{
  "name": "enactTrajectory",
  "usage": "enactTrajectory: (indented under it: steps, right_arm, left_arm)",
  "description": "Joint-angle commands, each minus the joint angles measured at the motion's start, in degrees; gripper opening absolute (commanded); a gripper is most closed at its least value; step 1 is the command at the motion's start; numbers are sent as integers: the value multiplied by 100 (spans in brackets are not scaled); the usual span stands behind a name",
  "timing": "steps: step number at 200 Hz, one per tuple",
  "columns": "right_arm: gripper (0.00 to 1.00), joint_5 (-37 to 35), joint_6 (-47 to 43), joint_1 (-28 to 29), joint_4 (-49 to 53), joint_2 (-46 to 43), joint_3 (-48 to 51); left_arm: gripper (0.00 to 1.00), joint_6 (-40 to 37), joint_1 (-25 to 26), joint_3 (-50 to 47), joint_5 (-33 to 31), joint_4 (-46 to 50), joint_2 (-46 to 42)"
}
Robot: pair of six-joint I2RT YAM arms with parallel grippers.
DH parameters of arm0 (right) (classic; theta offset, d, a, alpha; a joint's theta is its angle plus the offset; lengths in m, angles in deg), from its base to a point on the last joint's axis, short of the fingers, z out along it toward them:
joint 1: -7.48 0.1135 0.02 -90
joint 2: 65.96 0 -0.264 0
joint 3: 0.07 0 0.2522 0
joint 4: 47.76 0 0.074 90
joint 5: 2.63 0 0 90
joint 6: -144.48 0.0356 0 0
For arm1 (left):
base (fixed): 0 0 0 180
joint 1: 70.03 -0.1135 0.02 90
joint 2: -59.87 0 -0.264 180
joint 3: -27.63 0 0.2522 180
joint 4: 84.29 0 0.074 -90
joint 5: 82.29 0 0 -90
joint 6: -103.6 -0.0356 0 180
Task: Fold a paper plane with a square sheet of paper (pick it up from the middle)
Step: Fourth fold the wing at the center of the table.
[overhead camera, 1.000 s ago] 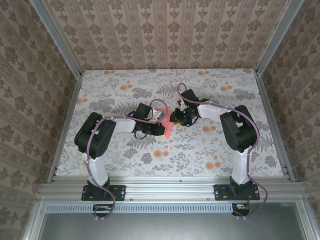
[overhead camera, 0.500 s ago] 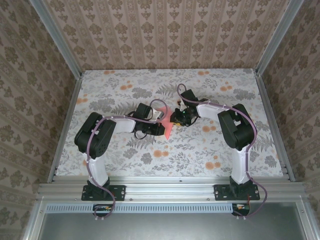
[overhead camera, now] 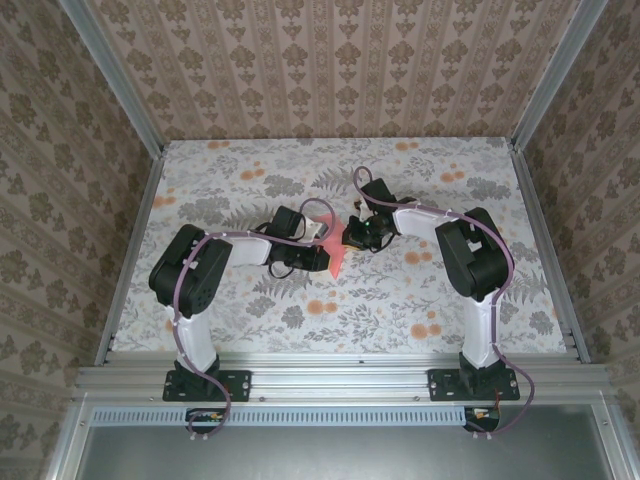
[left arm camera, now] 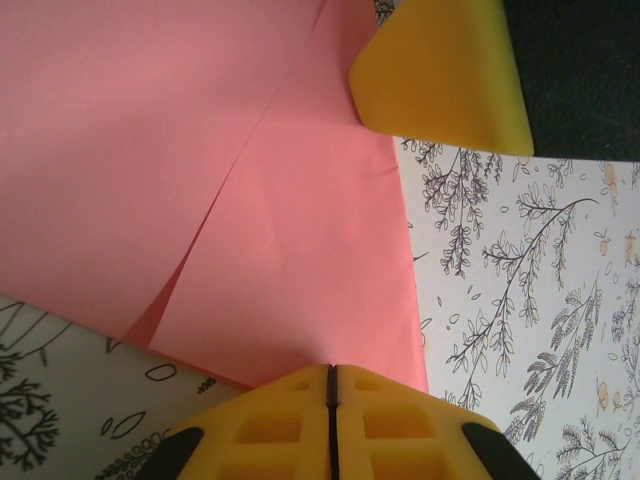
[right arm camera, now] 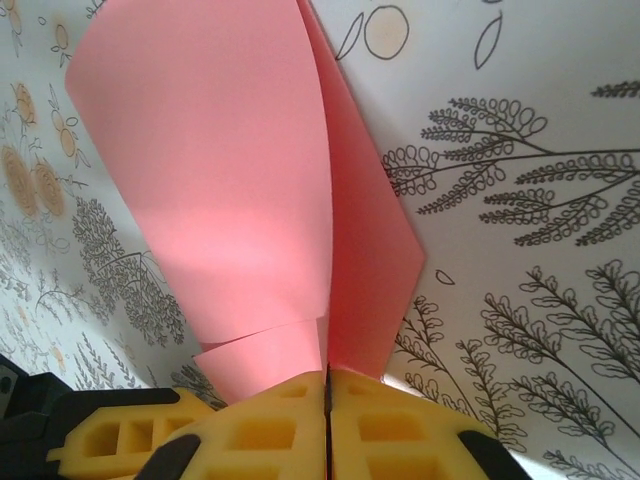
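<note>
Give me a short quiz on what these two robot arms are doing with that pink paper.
1. True or false: the left gripper is shut on the coral-pink paper.
2. What covers the table? A: plain white cloth. B: a floral print. C: bare wood.
3. Counting the right gripper, how many grippers pinch the paper?
Key: 1 true; 2 B; 3 two.
</note>
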Motion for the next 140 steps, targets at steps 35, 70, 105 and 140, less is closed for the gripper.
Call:
enactTrajectory:
  steps: [35, 70, 105, 140]
  right_arm:
    - [8, 105, -58, 144, 82, -167, -117]
    - [8, 140, -56, 183, 90, -156, -156]
    - [8, 227, 51, 198, 0, -95, -219]
    - [7, 360, 184, 234, -135, -3, -291]
  left_arm:
    - [8, -36, -52, -288, -704, 547, 573]
    - [8, -30, -69, -252, -693, 555, 592]
    - [8, -36, -69, -235, -668, 556, 616]
    - [8, -51, -87, -264, -668, 538, 623]
